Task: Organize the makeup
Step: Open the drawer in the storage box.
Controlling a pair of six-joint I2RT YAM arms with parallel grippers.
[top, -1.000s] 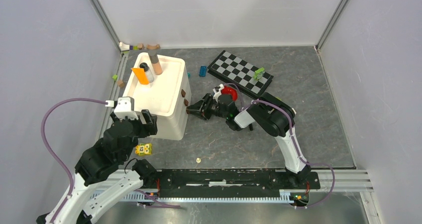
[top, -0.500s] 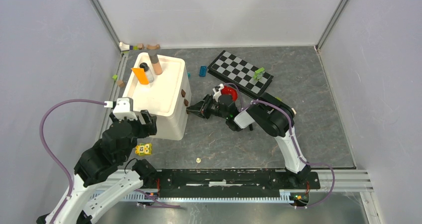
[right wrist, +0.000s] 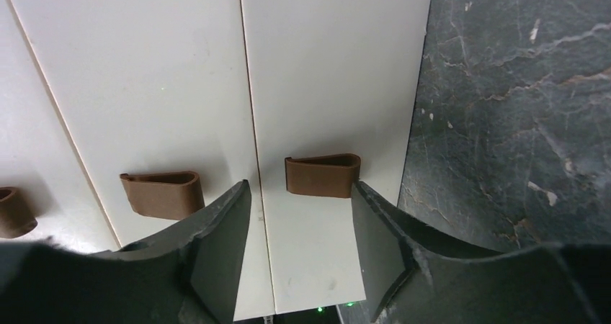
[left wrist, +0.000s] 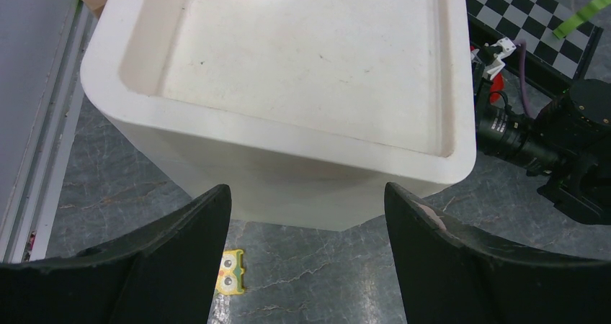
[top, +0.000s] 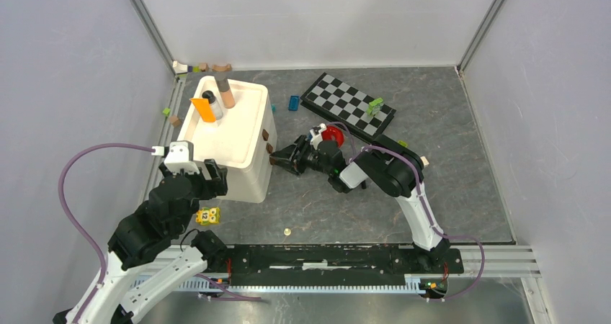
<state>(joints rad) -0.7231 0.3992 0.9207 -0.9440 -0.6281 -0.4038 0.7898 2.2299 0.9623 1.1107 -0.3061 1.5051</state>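
Fingers on my right gripper (right wrist: 299, 187) stand apart, one brown drawer handle (right wrist: 322, 175) between their tips (not clamped on it). That handle sits low in the middle of my right wrist view, on the side of the white drawer box (top: 241, 133). My left gripper (left wrist: 308, 194) is spread wide too, above the box's near edge, holding nothing. Makeup stands on the box top, upper left of the overhead view: an orange tube (top: 202, 109), a dark-capped bottle (top: 210, 101) and a brown tube (top: 226, 93), close together.
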